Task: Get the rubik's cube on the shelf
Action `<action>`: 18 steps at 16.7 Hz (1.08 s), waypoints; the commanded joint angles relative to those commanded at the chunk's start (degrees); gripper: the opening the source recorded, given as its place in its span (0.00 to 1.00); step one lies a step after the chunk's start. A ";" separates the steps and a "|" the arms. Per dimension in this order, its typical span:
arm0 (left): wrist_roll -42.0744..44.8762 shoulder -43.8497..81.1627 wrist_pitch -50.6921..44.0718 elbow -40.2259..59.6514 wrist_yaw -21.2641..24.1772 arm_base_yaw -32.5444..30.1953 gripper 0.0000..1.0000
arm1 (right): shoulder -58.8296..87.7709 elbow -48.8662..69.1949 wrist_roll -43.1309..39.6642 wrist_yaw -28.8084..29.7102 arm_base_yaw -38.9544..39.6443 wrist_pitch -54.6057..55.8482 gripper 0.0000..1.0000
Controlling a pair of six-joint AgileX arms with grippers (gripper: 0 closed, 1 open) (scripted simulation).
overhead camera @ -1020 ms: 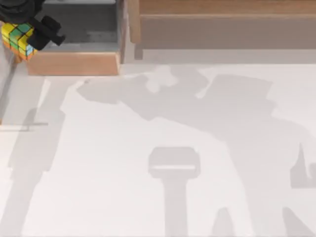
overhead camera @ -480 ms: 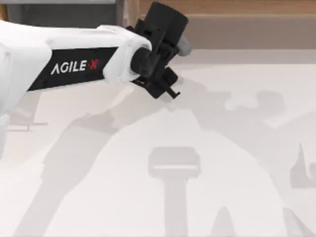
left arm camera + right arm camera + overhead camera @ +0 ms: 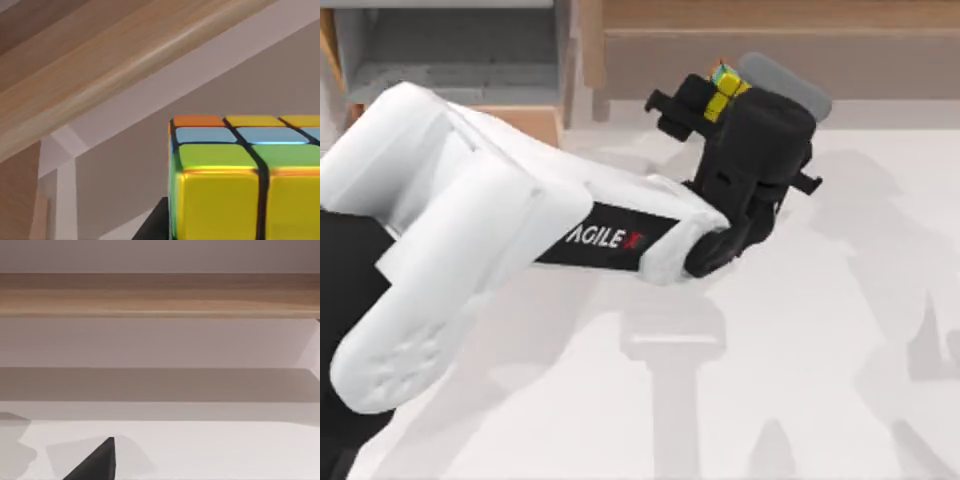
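Top view – arm: my left AgileX arm, white with a black wrist, reaches across the pale table (image 3: pixel 800 400) toward the far edge.
Top view – left gripper (image 3: pixel 720 92): closed on the rubik's cube (image 3: pixel 724 88), a small cube of yellow, green and orange tiles with dark seams, mostly tucked between the black fingers.
Top view – target: the shelf (image 3: pixel 880 40), long brown wood with a lighter board and dull grey-brown front, runs along the far right; the cube hangs just in front of its left end, not yet on it.
Top view – beside it: a shorter light-wood compartment with grey inner walls (image 3: pixel 450 50), far left, not the goal.
Left wrist view: the cube (image 3: pixel 240 185) looms close, yellow face forward, below the shelf's light board (image 3: pixel 100 75).
Right wrist view: the shelf (image 3: pixel 160 295) lies ahead across the table; whether the right gripper is open or closed, I cannot tell.
Doing it well: I judge the cube should rise clear of the board's edge, travel inward over bare wood, then be lowered flat before letting go.
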 joint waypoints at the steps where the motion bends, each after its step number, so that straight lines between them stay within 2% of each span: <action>1: -0.47 1.29 5.19 0.49 -1.06 -0.69 0.00 | 0.00 0.00 0.00 0.00 0.00 0.00 1.00; 5: -2.04 5.87 23.47 3.19 -4.66 -2.03 0.00 | 0.00 0.00 0.00 0.00 0.00 0.00 1.00; 9: -2.96 8.74 35.31 6.00 -6.81 -1.77 0.00 | 0.00 0.00 0.00 0.00 0.00 0.00 1.00; 12: -3.21 9.49 38.68 7.00 -7.40 -1.50 0.00 | 0.00 0.00 0.00 0.00 0.00 0.00 1.00; 18: -3.09 9.35 38.50 6.91 -7.33 -1.68 0.00 | 0.00 0.00 0.00 0.00 0.00 0.00 1.00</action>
